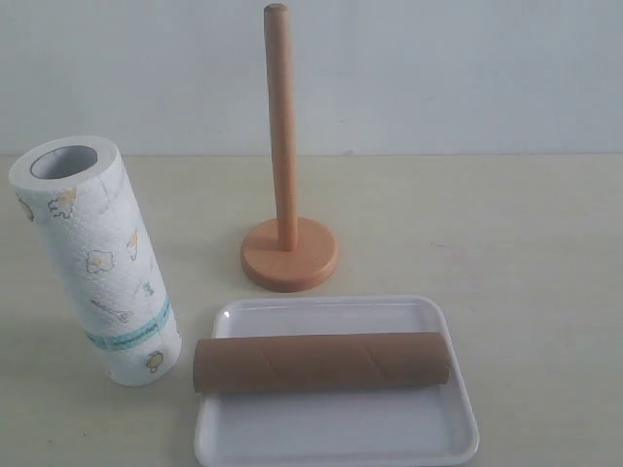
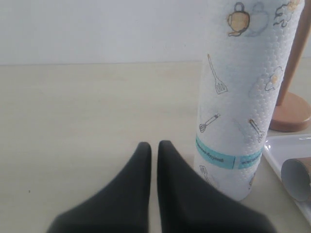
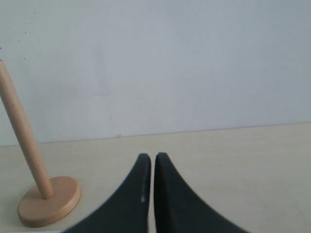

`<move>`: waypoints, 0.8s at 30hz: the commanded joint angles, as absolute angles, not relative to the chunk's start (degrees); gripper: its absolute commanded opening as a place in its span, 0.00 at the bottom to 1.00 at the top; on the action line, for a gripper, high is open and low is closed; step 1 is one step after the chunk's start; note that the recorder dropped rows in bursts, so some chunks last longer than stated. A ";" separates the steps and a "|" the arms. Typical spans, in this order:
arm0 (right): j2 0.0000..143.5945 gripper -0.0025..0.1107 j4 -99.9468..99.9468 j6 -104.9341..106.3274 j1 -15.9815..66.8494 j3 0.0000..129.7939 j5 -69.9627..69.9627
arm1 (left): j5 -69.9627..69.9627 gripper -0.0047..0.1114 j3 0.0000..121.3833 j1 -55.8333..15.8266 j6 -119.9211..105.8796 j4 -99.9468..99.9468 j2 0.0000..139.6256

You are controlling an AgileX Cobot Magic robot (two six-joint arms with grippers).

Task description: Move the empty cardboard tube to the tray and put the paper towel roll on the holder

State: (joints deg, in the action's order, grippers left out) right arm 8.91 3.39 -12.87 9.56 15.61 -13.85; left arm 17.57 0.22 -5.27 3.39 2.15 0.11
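Note:
The brown cardboard tube (image 1: 321,362) lies on its side across the white tray (image 1: 336,428) at the front. The printed paper towel roll (image 1: 97,261) stands on end at the left, leaning slightly, beside the tray. The wooden holder (image 1: 288,255) stands bare behind the tray. Neither gripper shows in the exterior view. My left gripper (image 2: 154,145) is shut and empty, well above the table beside the roll (image 2: 243,107); the tube's end (image 2: 297,178) shows at the edge. My right gripper (image 3: 152,157) is shut and empty, apart from the holder (image 3: 48,199).
A pale wooden tabletop (image 1: 506,224) runs back to a plain white wall (image 1: 438,68). The tray's front edge lies close to the exterior view's lower border.

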 commanded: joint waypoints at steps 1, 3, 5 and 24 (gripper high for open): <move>3.36 0.05 2.85 -13.17 7.72 11.80 -12.82 | 17.60 0.08 0.00 -5.12 3.33 1.88 0.00; 1.33 0.05 2.71 -13.17 7.08 10.07 -12.01 | 17.60 0.08 0.00 -5.12 3.33 1.88 0.00; 0.00 0.05 2.09 -13.17 6.71 8.53 -11.47 | 17.60 0.08 0.00 -5.12 3.33 1.88 0.00; 0.00 0.05 0.48 -11.71 5.69 0.00 -14.09 | 17.60 0.08 0.00 -5.12 3.33 1.88 0.00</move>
